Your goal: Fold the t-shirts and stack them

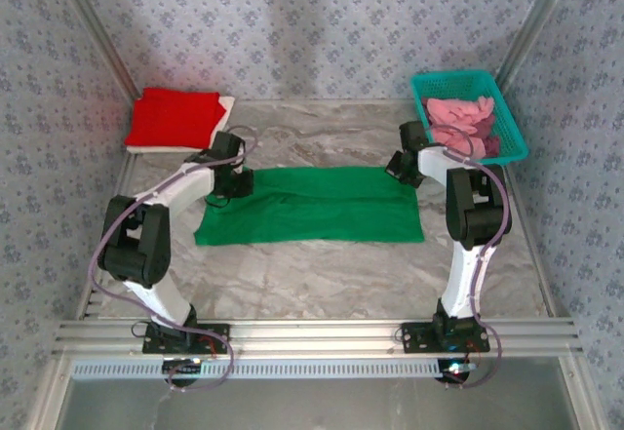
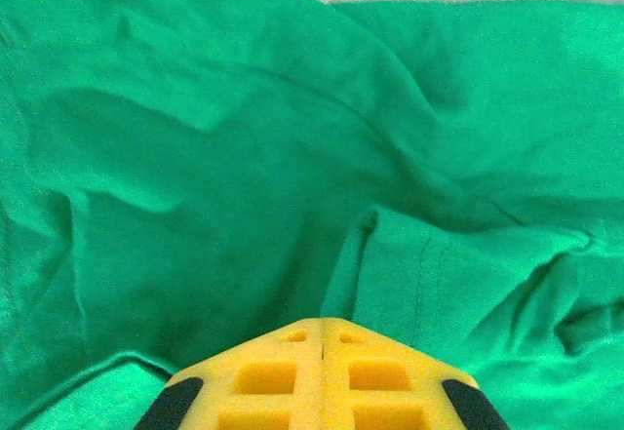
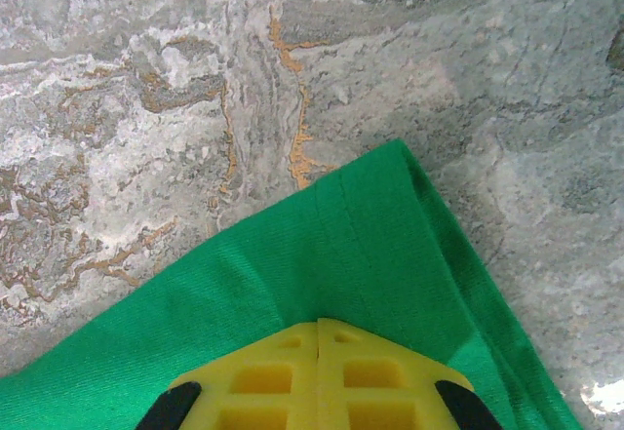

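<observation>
Left gripper [image 2: 322, 323] closed above green t-shirt [image 2: 244, 157], right gripper [image 3: 320, 325] pinching its corner

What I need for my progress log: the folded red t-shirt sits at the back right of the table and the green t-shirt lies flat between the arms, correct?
No. The top external view shows the folded red t-shirt at the back left of the table, not the back right. The green t-shirt does lie flat between the arms.

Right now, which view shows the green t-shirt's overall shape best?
Top external: the whole green t-shirt lies as a long flat band. The left wrist view gives close-up wrinkles; the right wrist view, one corner on the table.
</observation>
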